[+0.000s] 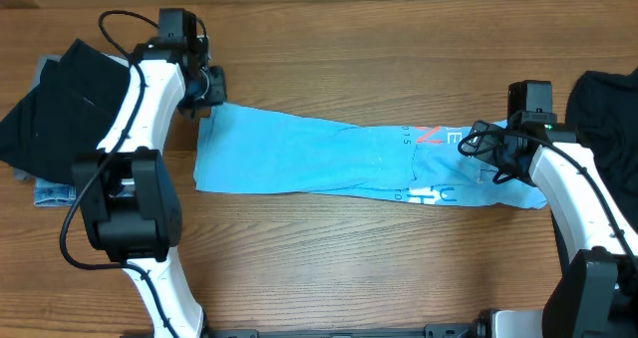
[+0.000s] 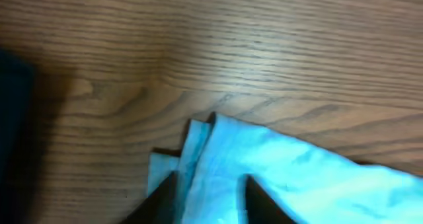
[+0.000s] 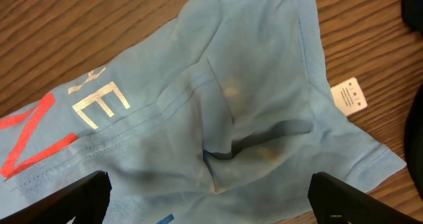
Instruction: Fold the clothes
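The clothes in play are a light blue T-shirt (image 1: pixel 329 157), folded into a long strip across the middle of the table, with red and pale lettering (image 1: pixel 431 136) near its right end. My left gripper (image 1: pixel 207 97) is at the strip's far left corner. In the left wrist view its dark fingers (image 2: pixel 162 201) stand a little apart with the layered blue corner (image 2: pixel 218 151) between them, and the left gripper (image 2: pixel 211 201) is closing. My right gripper (image 1: pixel 496 157) hovers over the right end. In the right wrist view the gripper (image 3: pixel 215 204) is wide open above rumpled blue cloth (image 3: pixel 251 118), holding nothing.
A pile of dark garments (image 1: pixel 60 99) lies at the left on a blue denim piece (image 1: pixel 55 190). Another dark garment (image 1: pixel 608 99) sits at the right edge. A white label (image 3: pixel 348 95) sticks out from the shirt. Bare wood runs along the front and the back.
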Tool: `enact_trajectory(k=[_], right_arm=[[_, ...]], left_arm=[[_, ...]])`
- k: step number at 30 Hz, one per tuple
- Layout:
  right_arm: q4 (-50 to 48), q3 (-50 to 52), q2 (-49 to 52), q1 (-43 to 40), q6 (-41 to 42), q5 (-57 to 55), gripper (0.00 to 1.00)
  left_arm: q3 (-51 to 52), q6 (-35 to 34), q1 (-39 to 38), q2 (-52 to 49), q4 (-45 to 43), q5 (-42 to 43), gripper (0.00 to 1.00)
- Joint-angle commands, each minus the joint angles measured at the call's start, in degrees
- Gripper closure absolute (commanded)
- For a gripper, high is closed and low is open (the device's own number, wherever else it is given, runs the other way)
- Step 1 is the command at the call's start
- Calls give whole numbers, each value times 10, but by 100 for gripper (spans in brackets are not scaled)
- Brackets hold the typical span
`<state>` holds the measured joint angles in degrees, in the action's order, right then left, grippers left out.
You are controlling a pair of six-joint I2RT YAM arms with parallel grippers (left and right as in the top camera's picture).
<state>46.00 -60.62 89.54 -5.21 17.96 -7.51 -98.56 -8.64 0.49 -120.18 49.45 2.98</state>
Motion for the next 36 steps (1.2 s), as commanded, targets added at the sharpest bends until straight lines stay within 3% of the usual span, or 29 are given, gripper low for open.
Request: enact_trajectory(k=[1, 8, 12, 15, 18, 19, 23, 29, 36], right_arm=[[-3, 0, -2, -2, -2, -4, 0], [-3, 0, -2, -2, -2, -4, 0], [-3, 0, -2, -2, -2, -4, 0], [-3, 0, -2, -2, -2, -4, 0], [-3, 0, -2, -2, -2, -4, 0], [-3, 0, -2, -2, -2, -4, 0], [-11, 0, -2, -2, -2, 10, 0], [-13, 0, -2, -2, -2, 126, 0], [-9, 14, 0, -2, -2, 128, 0]], left_arm=[[-30, -56, 2, 10, 37, 77, 91], [2, -59, 1, 5, 161, 89, 96], [23, -60, 2, 5, 184, 93, 92], [28, -60, 3, 5, 189, 91, 76], [28, -60, 3, 5, 196, 48, 27], [30, -60, 3, 5, 197, 33, 17], [36, -62, 7, 5, 197, 4, 1], [36, -62, 28, 5, 184, 4, 0], [53, -62, 40, 5, 141, -17, 0]])
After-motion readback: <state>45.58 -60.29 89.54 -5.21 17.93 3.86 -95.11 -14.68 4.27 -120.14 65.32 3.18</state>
